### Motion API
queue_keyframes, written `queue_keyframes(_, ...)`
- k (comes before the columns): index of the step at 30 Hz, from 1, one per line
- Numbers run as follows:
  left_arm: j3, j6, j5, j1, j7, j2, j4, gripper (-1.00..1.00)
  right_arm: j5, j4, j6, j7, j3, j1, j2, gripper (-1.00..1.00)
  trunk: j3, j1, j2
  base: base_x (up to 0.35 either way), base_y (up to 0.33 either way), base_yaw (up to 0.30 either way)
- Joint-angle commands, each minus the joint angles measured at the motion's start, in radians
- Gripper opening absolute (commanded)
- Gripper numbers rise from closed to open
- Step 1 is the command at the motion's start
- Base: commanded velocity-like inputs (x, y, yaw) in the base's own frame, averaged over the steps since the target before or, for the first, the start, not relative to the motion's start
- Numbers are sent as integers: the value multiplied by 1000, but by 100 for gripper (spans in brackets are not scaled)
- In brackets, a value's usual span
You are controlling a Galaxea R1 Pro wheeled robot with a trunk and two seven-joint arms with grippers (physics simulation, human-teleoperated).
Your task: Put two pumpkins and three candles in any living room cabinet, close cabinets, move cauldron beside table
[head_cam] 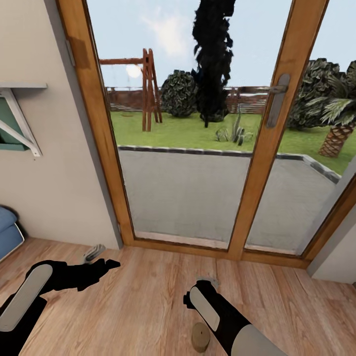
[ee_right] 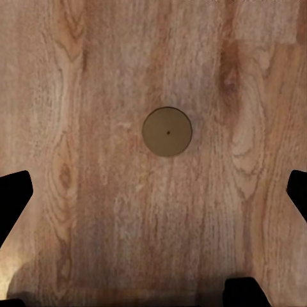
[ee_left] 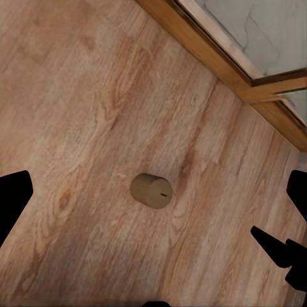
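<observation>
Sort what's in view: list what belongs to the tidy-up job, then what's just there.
Belongs to the job:
- candle, standing upright on the floor
- right gripper, open above the candle
- left gripper, open, empty

Just there:
- wood floor
- glass patio door with handle
- blue cushion
- wall bracket

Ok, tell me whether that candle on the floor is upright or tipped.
Upright. The candle shows a round top face from above; in the head view it stands on end.

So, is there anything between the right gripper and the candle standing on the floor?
No. In the right wrist view, bare wood floor surrounds the candle, centred ahead of the open right gripper; nothing lies between them.
</observation>
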Motion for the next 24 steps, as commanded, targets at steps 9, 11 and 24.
queue_keyframes(9,1,0,36,-1,10,5,0,100,-2,0,-17,-8,4,-1,-1,100,-29,35,-64,0,0,0)
queue_keyframes(11,1,0,43,-1,10,6,1,100,-1,0,-22,-8,4,-1,-1,100,-36,42,-78,0,0,0)
queue_keyframes(24,0,0,47,-1,10,6,1,100,1,1,-25,-7,4,-1,-2,100,-76,92,-169,0,0,0)
